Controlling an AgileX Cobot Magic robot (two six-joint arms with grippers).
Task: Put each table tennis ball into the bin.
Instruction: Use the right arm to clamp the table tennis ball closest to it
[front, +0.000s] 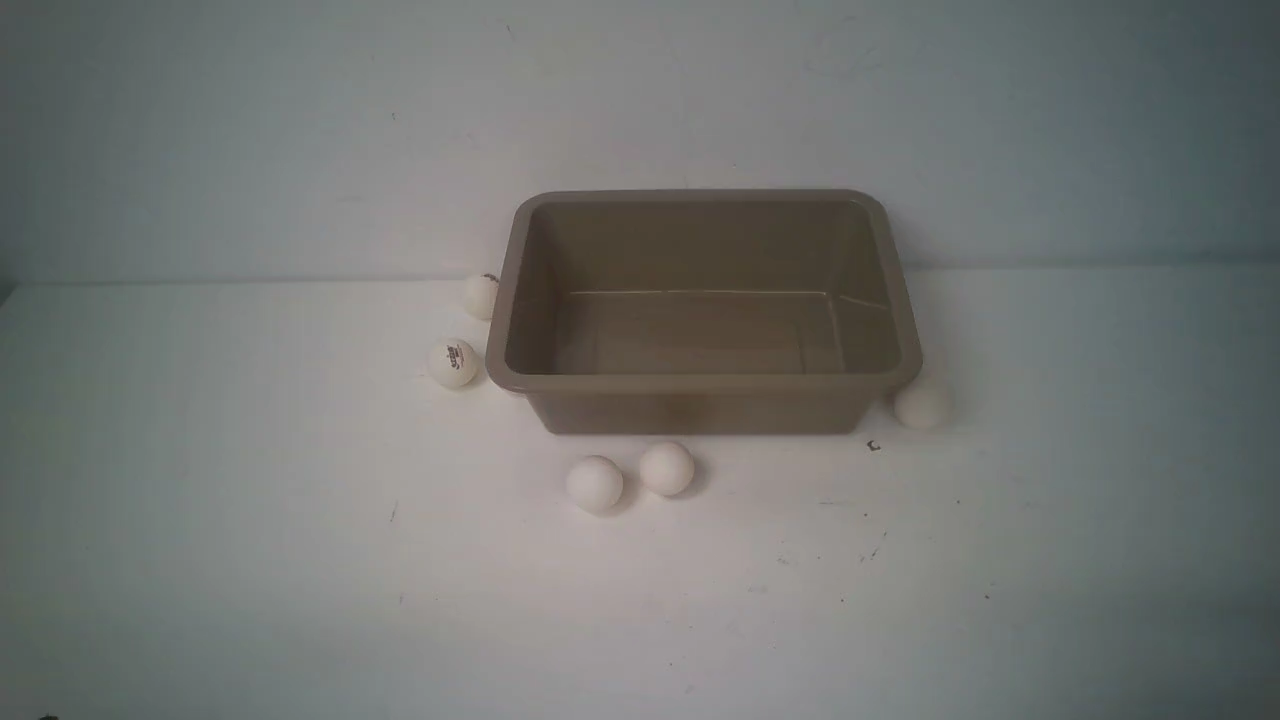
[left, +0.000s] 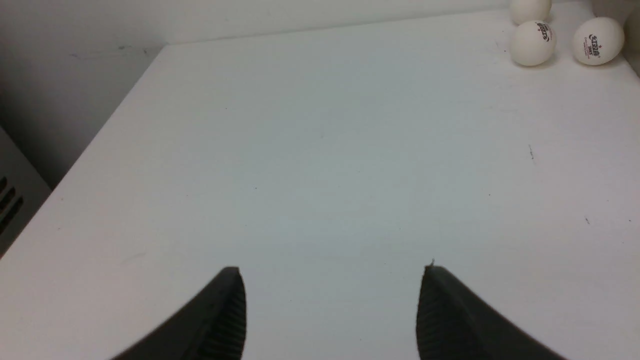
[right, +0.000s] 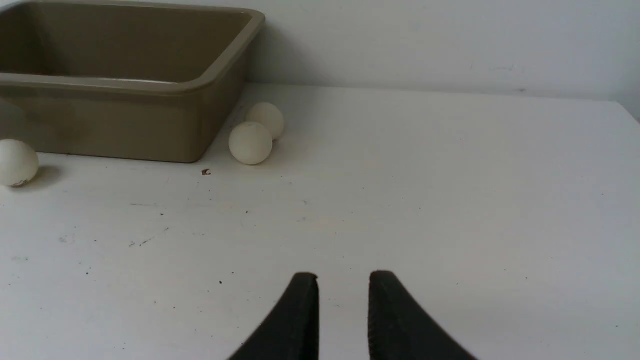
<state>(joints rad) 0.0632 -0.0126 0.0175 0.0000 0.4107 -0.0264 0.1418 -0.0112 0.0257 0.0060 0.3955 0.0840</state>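
The taupe-brown bin (front: 700, 381) stands at the table's back centre with nothing inside. Several white table tennis balls lie around it on the table: three at its left, at least two with a logo (front: 454, 363), two in front (front: 595, 484) (front: 667, 468), and two at its right front corner (front: 921, 405). Neither arm shows in the front view. My left gripper (left: 331, 269) is open over bare table, far from the logo balls (left: 532, 43) (left: 598, 41). My right gripper (right: 343, 274) is slightly open and empty, with the bin (right: 125, 120) and two balls (right: 250, 143) (right: 265, 119) well beyond it.
The white table (front: 300, 560) ends at a pale wall just behind the bin. Its left edge (left: 100, 140) drops off beside a grey panel in the left wrist view. Small dark specks mark the surface in front of the bin.
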